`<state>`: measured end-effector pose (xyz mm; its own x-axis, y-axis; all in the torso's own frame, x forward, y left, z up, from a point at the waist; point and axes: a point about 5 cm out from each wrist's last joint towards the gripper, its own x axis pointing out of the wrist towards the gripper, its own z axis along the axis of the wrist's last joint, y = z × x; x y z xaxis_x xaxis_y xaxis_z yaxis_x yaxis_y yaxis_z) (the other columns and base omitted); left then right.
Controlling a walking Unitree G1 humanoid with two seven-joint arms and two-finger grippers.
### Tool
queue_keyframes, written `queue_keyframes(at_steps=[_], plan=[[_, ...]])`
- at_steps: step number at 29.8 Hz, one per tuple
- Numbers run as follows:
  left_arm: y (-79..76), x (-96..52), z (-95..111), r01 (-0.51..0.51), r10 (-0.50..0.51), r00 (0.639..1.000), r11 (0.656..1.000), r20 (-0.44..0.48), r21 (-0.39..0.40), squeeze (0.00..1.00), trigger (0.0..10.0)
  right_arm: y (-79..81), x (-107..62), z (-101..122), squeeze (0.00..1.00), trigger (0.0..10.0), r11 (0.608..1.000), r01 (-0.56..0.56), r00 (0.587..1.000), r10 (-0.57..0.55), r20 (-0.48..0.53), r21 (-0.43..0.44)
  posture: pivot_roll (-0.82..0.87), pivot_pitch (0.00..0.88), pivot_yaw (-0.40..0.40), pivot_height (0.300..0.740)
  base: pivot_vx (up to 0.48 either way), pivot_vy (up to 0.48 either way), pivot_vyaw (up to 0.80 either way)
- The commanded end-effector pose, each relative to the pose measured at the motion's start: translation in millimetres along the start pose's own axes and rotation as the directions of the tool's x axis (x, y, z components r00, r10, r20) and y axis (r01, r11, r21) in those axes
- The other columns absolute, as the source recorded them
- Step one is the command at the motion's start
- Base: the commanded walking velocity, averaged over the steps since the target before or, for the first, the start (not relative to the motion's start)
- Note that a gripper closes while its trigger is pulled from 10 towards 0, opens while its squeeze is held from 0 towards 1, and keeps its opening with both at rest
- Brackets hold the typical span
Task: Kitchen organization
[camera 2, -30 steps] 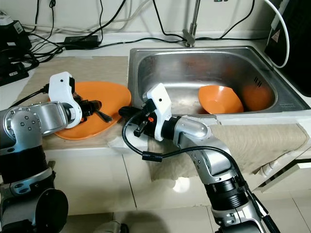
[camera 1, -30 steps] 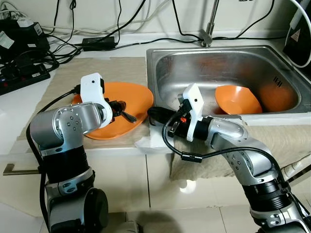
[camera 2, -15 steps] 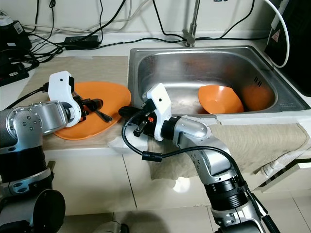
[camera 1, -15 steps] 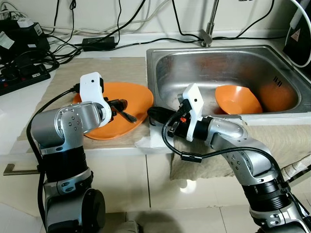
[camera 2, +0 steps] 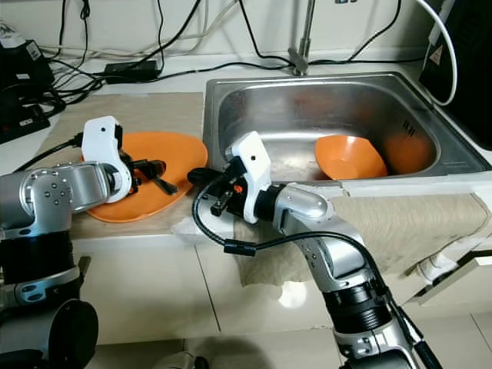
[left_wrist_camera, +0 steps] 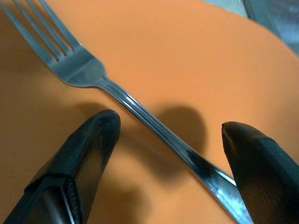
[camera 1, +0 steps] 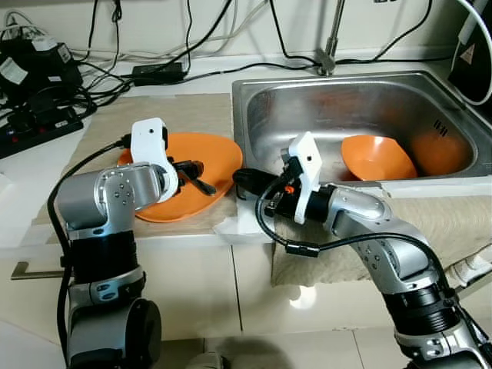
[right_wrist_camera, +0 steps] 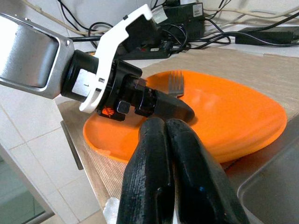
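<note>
A steel fork [left_wrist_camera: 140, 112] lies on the orange plate [camera 1: 211, 150], which rests on the beige mat left of the sink. My left gripper [camera 1: 192, 171] hovers low over the plate and is open. One black finger [left_wrist_camera: 88, 149] stands on each side of the fork's handle, neither touching it. The fork's tines [right_wrist_camera: 176, 81] poke out beyond the left gripper in the right wrist view. My right gripper [camera 1: 244, 181] is shut with nothing in it. It rests near the sink's front left corner, pointing at the plate.
The steel sink [camera 1: 307, 100] holds an orange bowl [camera 1: 377, 157] at its right side. A tap [camera 1: 330, 46] stands behind it. Cables and a power strip [camera 1: 46, 127] lie at the back left. A cloth [camera 1: 453, 219] drapes the front right counter.
The picture has shifted a little, so the camera moved. Both grippers keep about the same places over the plate and at the sink corner.
</note>
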<state>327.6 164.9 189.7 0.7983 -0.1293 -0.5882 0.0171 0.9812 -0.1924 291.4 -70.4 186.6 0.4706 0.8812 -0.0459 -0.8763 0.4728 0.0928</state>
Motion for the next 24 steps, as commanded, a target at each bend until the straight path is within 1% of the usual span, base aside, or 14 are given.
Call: queue_keyframes(at_steps=[1,3,4,5,6,17,24], plan=[[5.2,8.4,-19,-0.013,0.015,0.995,1.0,-0.1,0.014,0.0,10.0,1.7,-0.3,1,0.0,10.0,1.0,0.002,1.0,-0.002,0.002,-0.009,0.11,0.003,0.094,0.74,0.0,0.0,0.0],[5.5,9.9,-21,-0.009,0.013,0.994,0.999,-0.108,0.039,0.0,10.0,1.5,-0.3,1,0.0,10.0,1.0,0.002,1.0,-0.002,0.002,-0.01,0.11,0.003,0.094,0.74,0.0,0.0,0.0],[6.1,11.2,-22,-0.01,0.015,0.994,0.999,-0.11,0.048,0.0,5.3,1.3,-0.4,1,0.0,10.0,1.0,0.003,1.0,-0.003,0.001,-0.01,0.11,0.003,0.094,0.74,0.0,0.0,0.0],[6.7,12.1,-23,-0.011,0.017,0.994,0.998,-0.11,0.054,0.0,5.3,1.3,-0.4,1,0.0,10.0,1.0,0.004,1.0,-0.004,0.001,-0.01,0.11,0.004,0.094,0.74,0.0,0.0,0.0],[6.9,13.3,-23,-0.008,0.015,0.994,0.998,-0.11,0.062,0.0,0.0,1.4,-0.7,2,0.0,10.0,1.0,0.004,1.0,-0.004,0.001,-0.011,0.11,0.005,0.094,0.74,0.0,0.0,0.0],[7.6,17.2,-28,0.016,-0.002,0.991,0.994,-0.131,0.107,0.0,0.0,1.9,-1.2,2,0.0,10.0,1.0,0.004,1.0,-0.004,0.0,-0.01,0.1,0.01,0.095,0.74,0.0,0.0,0.0],[9.3,20.0,-29,0.028,-0.012,0.993,0.991,-0.116,0.129,0.0,0.0,1.6,-1.4,1,0.0,10.0,1.0,0.007,1.0,-0.007,0.0,-0.008,0.11,0.013,0.095,0.74,0.0,0.0,0.0]])
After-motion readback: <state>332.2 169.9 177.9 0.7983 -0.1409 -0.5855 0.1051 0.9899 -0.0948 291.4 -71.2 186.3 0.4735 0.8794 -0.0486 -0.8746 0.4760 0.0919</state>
